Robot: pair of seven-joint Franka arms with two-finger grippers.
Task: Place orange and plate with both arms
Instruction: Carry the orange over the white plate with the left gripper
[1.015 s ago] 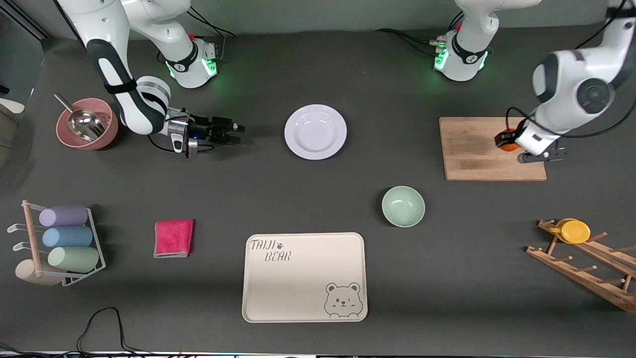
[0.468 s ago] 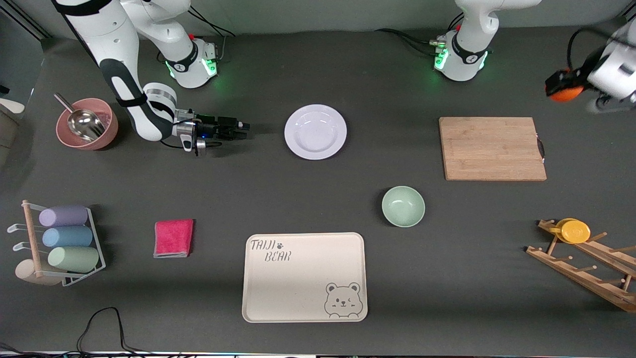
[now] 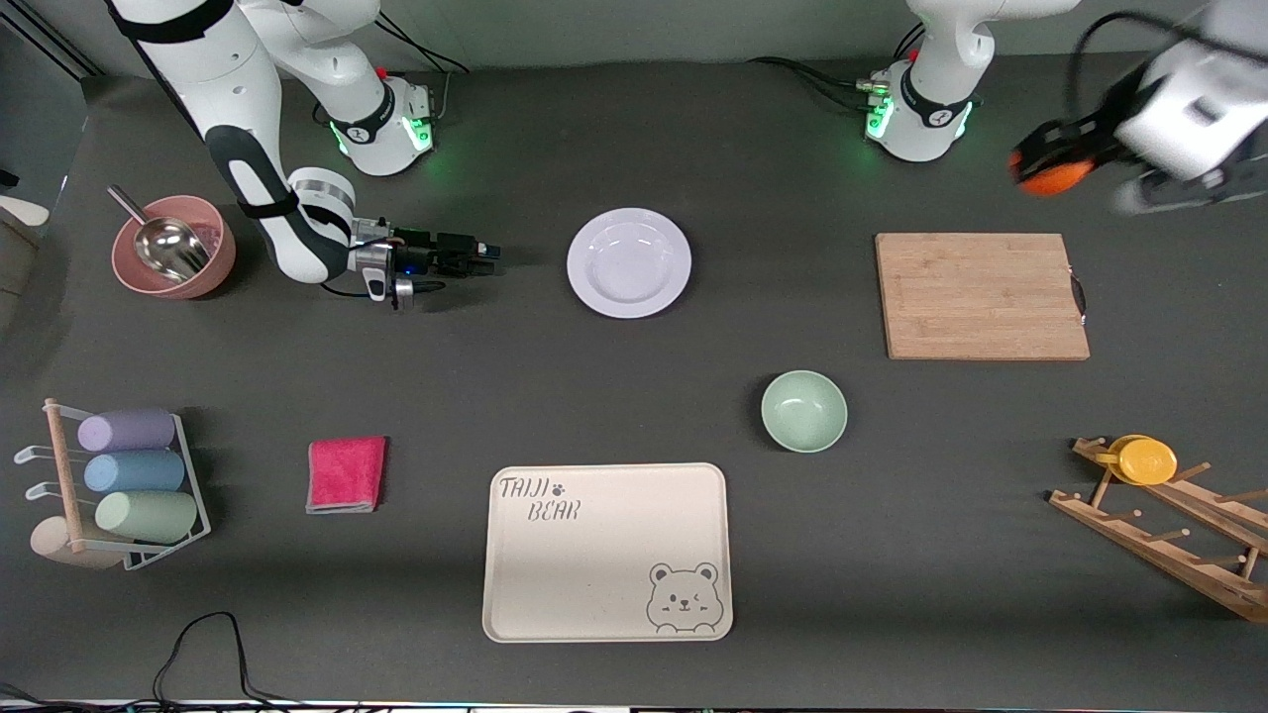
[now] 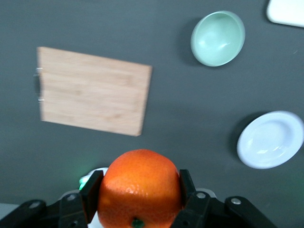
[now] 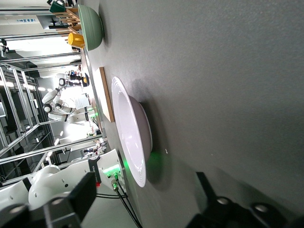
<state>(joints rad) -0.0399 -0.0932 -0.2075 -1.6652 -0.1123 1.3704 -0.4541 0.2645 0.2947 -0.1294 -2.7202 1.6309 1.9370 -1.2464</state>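
Orange (image 3: 1052, 176) sits clamped in my left hand (image 3: 1050, 163), now swung inward over bare bench past the cutting board (image 3: 981, 295). Right hand (image 3: 474, 255), fingers apart, has crept closer to the plate (image 3: 629, 262).

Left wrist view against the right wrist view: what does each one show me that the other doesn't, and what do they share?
Only the left wrist view shows the orange clamped between the left gripper fingers, and a corner of the cream tray.

Only the right wrist view shows the right gripper open, low over the table and pointed at the plate's edge, plus the yellow mug.

Both show the plate, lying bare, the green bowl and the wooden cutting board.
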